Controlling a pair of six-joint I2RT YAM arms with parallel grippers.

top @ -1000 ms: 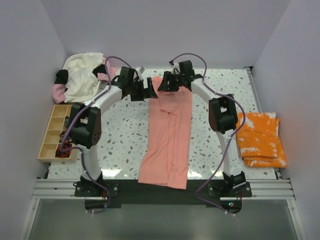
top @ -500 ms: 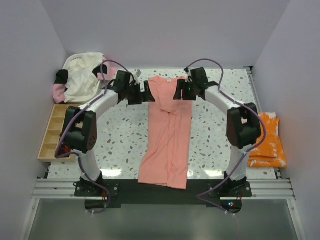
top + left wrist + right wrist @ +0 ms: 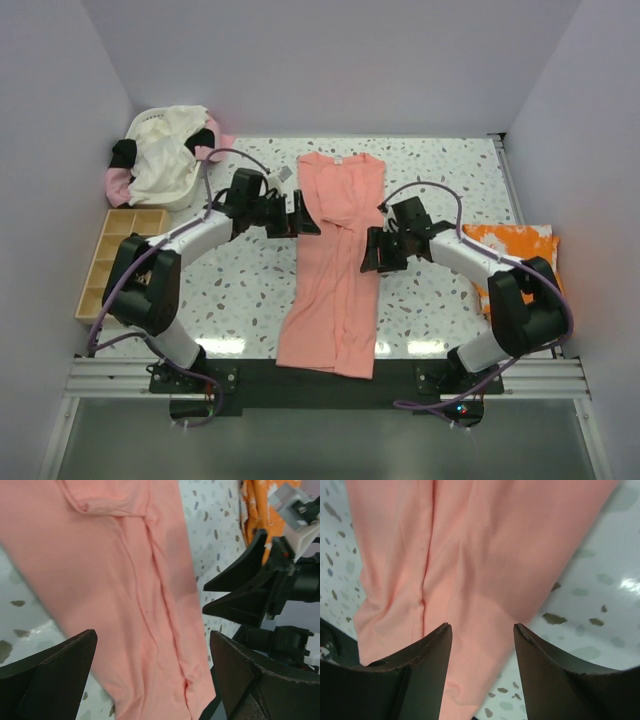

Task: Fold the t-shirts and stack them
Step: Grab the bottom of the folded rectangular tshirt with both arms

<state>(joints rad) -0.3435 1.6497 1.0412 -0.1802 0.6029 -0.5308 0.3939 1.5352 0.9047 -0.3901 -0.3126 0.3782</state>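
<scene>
Hem end of the pink shirt [image 3: 335, 270] sits right at the near edge of the table [image 3: 250, 285], maybe lapping onto the black rail. From there it runs straight away from you as one long strip, both sides already folded in, with a ridge down the middle where the layers meet. It's plain salmon and looks like thin soft jersey, so expect it to be light and floppy. It'll likely drag or bunch if you pinch only the top layer. I'd take both long edges at matching height, through every layer, so the next fold comes over square.

Your right tool [image 3: 370, 250] is at the strip's right edge, jaws apart with nothing in them. The left tool [image 3: 303, 214] is a bit farther up by the left edge, spread wide and also empty. The collar with its small white label is at the far end. The orange shirt [image 3: 515, 265] lies folded off to the right, and the cream and pink ones are in a heap [image 3: 165, 160] at the far left corner.
</scene>
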